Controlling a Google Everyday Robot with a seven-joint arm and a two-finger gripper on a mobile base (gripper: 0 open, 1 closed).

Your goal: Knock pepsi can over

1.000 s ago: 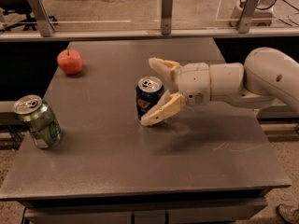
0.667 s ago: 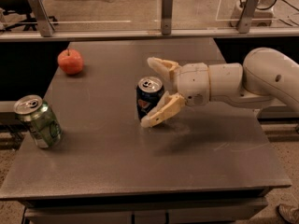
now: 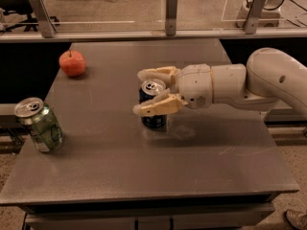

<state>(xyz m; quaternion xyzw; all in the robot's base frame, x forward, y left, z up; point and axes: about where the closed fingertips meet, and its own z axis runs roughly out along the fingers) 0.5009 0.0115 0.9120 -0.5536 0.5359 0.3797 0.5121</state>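
Note:
The pepsi can [image 3: 154, 110] is dark blue with a silver top and stands upright near the middle of the grey table [image 3: 144, 171]. My gripper [image 3: 139, 93] reaches in from the right. Its two cream fingers are open and straddle the can. One finger [image 3: 158, 73] lies behind the can's top. The other finger [image 3: 156, 107] crosses in front of the can's body and hides part of it. I cannot tell whether the fingers touch the can.
A green can [image 3: 39, 124] stands upright near the table's left edge. A red apple [image 3: 72, 63] sits at the far left. A rail with metal posts [image 3: 171, 12] runs behind the table. The white arm [image 3: 254, 83] spans the table's right side.
The gripper has moved left, so its fingers now reach further past the can on both sides. The can is still upright in the same place.

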